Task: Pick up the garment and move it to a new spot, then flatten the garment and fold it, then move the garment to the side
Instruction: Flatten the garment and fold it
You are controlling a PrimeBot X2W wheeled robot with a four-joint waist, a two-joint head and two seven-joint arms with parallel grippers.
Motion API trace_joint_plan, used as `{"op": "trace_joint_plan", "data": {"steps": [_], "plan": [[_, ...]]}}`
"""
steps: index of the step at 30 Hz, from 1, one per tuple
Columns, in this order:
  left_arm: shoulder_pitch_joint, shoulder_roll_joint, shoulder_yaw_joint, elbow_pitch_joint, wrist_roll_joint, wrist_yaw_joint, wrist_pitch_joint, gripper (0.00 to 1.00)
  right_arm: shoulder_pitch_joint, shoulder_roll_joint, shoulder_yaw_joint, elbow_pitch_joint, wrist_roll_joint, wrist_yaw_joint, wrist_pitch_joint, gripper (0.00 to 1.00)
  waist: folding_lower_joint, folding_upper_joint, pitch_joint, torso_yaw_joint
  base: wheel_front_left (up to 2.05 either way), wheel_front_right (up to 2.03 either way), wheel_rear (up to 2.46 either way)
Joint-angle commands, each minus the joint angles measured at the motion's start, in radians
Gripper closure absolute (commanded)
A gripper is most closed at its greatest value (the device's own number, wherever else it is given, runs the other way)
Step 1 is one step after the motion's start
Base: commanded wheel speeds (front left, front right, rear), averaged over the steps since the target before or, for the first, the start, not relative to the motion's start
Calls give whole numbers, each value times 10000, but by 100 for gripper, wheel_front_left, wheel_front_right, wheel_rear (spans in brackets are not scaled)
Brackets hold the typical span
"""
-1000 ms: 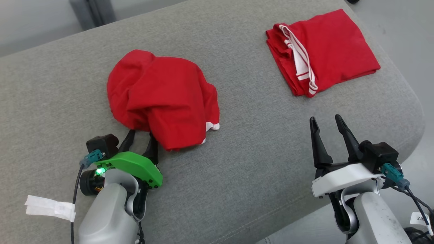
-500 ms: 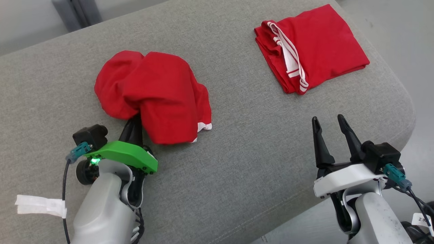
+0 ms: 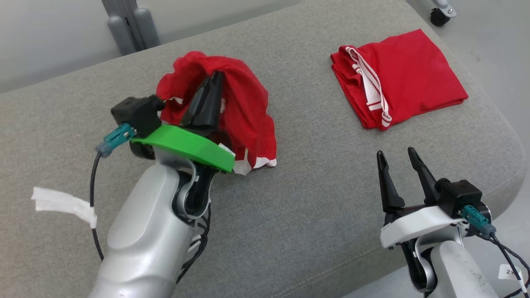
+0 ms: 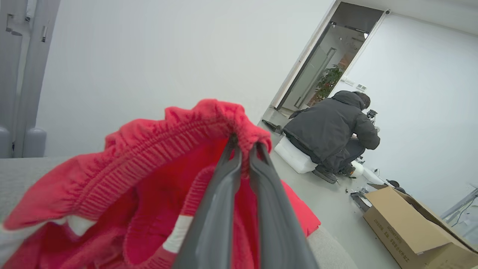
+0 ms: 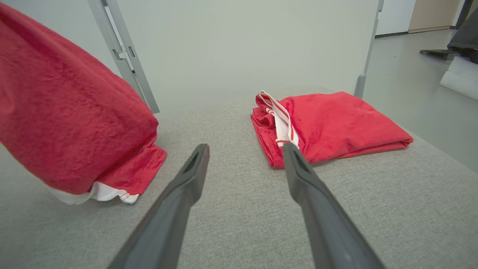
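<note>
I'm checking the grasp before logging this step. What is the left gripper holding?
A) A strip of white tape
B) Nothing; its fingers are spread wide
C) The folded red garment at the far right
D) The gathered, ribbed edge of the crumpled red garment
D: in the left wrist view the left gripper has its fingers closed together on the ribbed, gathered band of the crumpled garment.

White walls [image 4: 149,56], pale grey floor [image 4: 336,213], flat even light.
Grey fabric cushion [image 3: 314,215] in foreground, grey metal posts [image 3: 128,25] behind. Glass door [image 4: 317,71] with plant [image 4: 329,80]; person [image 4: 328,130] crouched nearby; open cardboard box [image 4: 407,228] on floor.
</note>
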Motion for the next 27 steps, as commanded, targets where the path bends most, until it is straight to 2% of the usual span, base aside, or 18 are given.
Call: {"op": "trace_joint_plan", "data": {"steps": [1,8,11,15,18,23,27], "plan": [[-348,34,-251,-185,-146,82,131,100,100,-7,35,44,47,-8,-42,0,0,-1,-170,54,0,0,0],[-1885,38,-2006,-826,-831,900,849,100,122,-7,147,52,225,-8,-42,0,0,-1,-258,-212,0,0,0],[-2330,50,-2416,-684,-1132,1374,869,100,163,-6,167,75,294,-6,-42,0,0,-1,-249,-304,0,0,0],[-2380,159,-2201,191,-1258,2062,803,100,172,-6,119,10,355,-6,-42,0,0,-1,-159,-306,0,0,0],[-1777,611,-1808,947,-1467,2410,759,100,222,-5,-15,-53,333,-6,-42,0,0,-1,-59,-134,0,0,0],[-710,1284,-1322,1695,-1926,2560,728,100,256,-7,-146,-95,182,-6,-36,0,0,-1,49,416,0,0,0],[-4,1572,-1228,1863,-2144,2488,890,100,212,-7,-266,-120,91,-6,-36,0,0,-1,54,1027,0,0,0]]}}
